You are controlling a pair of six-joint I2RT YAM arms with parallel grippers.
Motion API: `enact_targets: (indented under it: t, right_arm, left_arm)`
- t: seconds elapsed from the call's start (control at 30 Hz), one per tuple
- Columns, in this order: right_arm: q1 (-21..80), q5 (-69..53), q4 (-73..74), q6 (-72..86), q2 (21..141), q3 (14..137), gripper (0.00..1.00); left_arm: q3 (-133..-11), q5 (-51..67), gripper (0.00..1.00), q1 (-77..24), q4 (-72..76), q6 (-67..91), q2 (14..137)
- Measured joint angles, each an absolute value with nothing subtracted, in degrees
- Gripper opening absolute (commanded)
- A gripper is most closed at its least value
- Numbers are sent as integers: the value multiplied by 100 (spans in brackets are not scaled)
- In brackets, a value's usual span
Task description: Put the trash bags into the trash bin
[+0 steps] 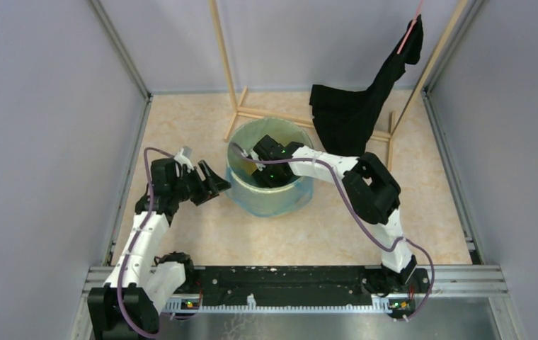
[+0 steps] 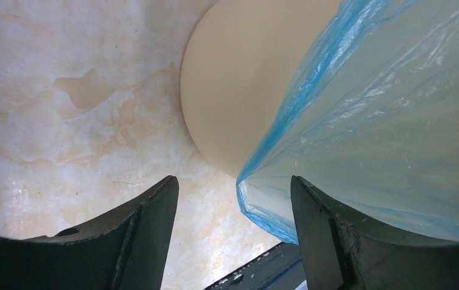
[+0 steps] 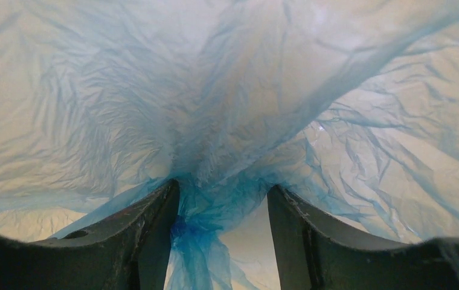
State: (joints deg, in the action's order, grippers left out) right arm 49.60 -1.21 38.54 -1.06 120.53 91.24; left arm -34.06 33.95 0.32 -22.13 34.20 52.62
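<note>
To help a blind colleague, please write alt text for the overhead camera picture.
A round bin lined with a thin blue bag stands in the centre; the right arm reaches down into it, while the left arm holds open jaws beside its left wall. Behind, a black cloth hangs beside a wooden frame.

**Bench** [image 1: 323,234], beige marbled top: grey side walls [image 1: 54,142] close it at 3 and 9 o'clock.
- **Centre:** round yellow-tan plastic bin [image 2: 239,78], with a translucent light-blue film bag [image 1: 273,202] draped over its rim.
- **Bin mouth:** largely filled by the right gripper [image 1: 255,161], jaws apart with film bunched between them.
- **9 o'clock of bin:** left gripper [image 1: 213,183], jaws apart, just beside the bin wall.
- **12 to 2 o'clock:** pale wooden rack legs [image 1: 252,113] and a hanging black cloth garment [image 1: 355,113] stand in the way.
- **6 o'clock:** open passage between the bin and the arm bases.
</note>
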Motion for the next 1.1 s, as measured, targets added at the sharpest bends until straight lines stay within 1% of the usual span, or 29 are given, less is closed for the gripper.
enact_targets:
  t: [0.1,0.2,0.47,0.57,0.73,0.8,0.83,0.9,0.97,1.1]
  right_arm:
    - [4960,-119,3795,-110,12081,9133,57]
    - [4963,-132,3778,-104,12081,9133,62]
    - [4963,-185,4016,-86,12005,9292,70]
    - [4963,-185,4174,-86,11701,9341,73]
    - [4963,-185,4348,64,11028,9631,74]
    - [4963,-202,4379,117,10801,9767,75]
    - [4963,-215,4386,152,10676,9808,75]
    - [4963,-244,4418,193,10442,9843,77]
    - [4965,-270,4449,244,10182,9845,86]
    - [4976,-183,4488,318,9529,9824,94]
  left_arm:
    - [-3500,3267,75,32,-2373,3321,5170]
    - [-3583,3140,76,32,-2508,3251,5078]
    - [-3732,2895,79,32,-2803,3151,4834]
    - [-3745,2886,80,32,-2840,3155,4687]
    - [-3791,2860,81,32,-2919,3151,4469]
    - [-3841,2801,84,32,-3002,3148,4421]
    - [-3868,2777,88,32,-3026,3144,4407]
    - [-3940,2731,94,32,-3094,3135,4386]
    - [-4014,2718,98,32,-3142,3114,4359]
    - [-4141,2718,98,32,-3155,3105,4324]
